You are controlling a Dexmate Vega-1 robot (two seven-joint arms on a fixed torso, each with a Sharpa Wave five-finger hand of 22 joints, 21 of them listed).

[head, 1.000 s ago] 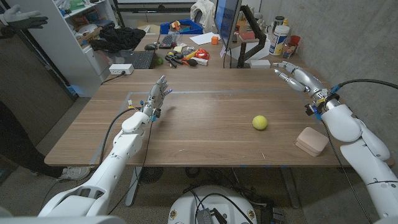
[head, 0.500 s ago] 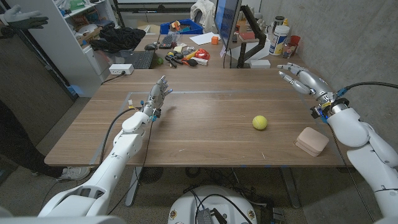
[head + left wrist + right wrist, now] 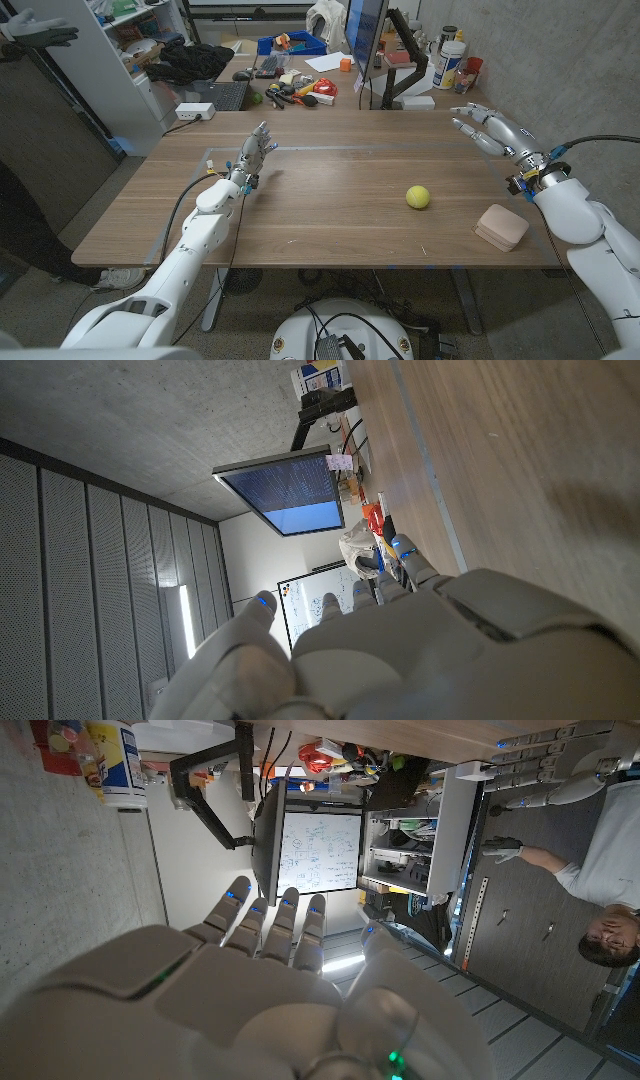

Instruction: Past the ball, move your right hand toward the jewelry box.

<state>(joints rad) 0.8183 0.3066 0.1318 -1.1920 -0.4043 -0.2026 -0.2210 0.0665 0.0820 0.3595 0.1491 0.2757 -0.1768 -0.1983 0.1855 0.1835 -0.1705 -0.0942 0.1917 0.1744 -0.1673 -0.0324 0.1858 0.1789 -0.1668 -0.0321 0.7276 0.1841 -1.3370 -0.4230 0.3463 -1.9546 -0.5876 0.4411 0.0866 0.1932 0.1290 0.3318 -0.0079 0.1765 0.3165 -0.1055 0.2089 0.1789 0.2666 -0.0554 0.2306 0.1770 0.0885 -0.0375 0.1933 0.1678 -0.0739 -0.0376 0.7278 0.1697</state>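
Over the last second the right hand (image 3: 487, 124) has drifted outward toward the table's right edge, from about the 1 o'clock corner toward 2 o'clock, its forearm pulling out past the edge, while the ball (image 3: 418, 197), the jewelry box (image 3: 501, 227) and the left hand (image 3: 255, 153) have stayed where they were. The right hand hangs above the wooden table (image 3: 330, 200) with fingers spread apart and nothing in them; the right wrist view shows the same outstretched fingers (image 3: 270, 925). The yellow-green ball lies at about 3 o'clock from the table's middle, and the pink jewelry box sits at about 4 o'clock, near the front right edge, well apart from the hand and nearer the robot than it. The left hand stands at about 10 o'clock, fingers up and apart, holding nothing. Behind the table a monitor (image 3: 362, 35) shows edge-on; in the left wrist view its screen (image 3: 285, 490) carries lines of text too small to read. The whiteboard (image 3: 318, 850) bears writing that is likewise illegible, and the label on the white tub (image 3: 449, 62) cannot be made out.
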